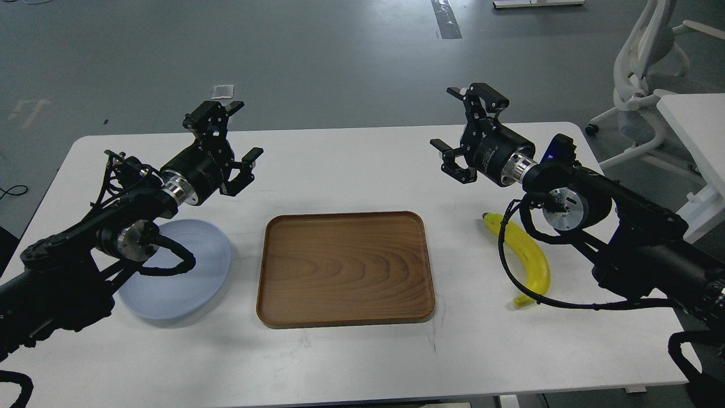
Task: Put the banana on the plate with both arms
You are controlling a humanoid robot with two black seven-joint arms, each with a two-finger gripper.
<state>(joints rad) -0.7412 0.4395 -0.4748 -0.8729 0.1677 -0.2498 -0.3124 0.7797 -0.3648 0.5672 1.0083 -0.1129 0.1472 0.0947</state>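
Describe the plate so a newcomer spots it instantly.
Start at the white table and find the brown wooden tray at its centre. The plate lies just left of the tray, partly under the left arm. It is the only round, pale blue thing there; the tray is rectangular and the banana lies on the far right.

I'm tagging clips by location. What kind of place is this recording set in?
Probably a lab or office workspace: a white table on a bare grey floor, with a white office chair beside a second desk.
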